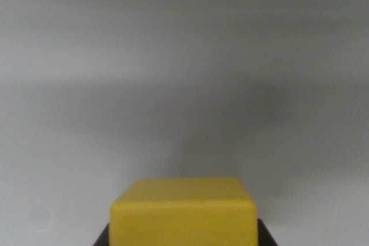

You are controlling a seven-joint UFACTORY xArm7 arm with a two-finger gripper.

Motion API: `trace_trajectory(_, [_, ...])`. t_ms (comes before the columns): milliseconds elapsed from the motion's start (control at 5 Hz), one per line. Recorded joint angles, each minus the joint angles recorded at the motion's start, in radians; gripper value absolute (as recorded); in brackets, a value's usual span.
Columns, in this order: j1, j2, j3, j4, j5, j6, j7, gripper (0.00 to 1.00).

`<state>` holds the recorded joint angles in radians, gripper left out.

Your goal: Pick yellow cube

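The yellow cube (pixel 183 214) fills the bottom centre of the wrist view, very close to the camera, with its top face and front face showing. A dark fingertip (pixel 102 238) sits against its left side and another dark fingertip (pixel 266 235) against its right side, both cut off by the frame's lower edge. My gripper (pixel 183 239) is shut on the cube, which hides most of both fingers.
Behind the cube lies a plain, blurred grey-white surface (pixel 184 56). A broad soft shadow (pixel 190 125) crosses its middle. No other objects are in view.
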<state>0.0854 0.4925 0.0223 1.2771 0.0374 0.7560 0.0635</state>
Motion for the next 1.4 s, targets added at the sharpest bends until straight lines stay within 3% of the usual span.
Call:
trace_trajectory(200, [0.0,0.0,0.0,0.0,0.0,0.0,0.0,1.0])
trace_trajectory(400, [-0.0001,-0.013,0.0,0.021,-0.0004,0.034,0.001,1.0])
trace_trajectory(600, [-0.0001,-0.013,0.0,0.021,-0.0004,0.034,0.001,1.0])
trace_trajectory(800, [-0.0002,-0.027,0.0,0.045,-0.0008,0.072,0.002,1.0])
trace_trajectory(1000, [-0.0002,-0.027,0.0,0.045,-0.0008,0.072,0.002,1.0])
trace_trajectory(1200, [-0.0003,-0.041,0.0,0.07,-0.0012,0.111,0.004,1.0])
trace_trajectory(1400, [-0.0003,-0.041,0.0,0.07,-0.0012,0.111,0.004,1.0])
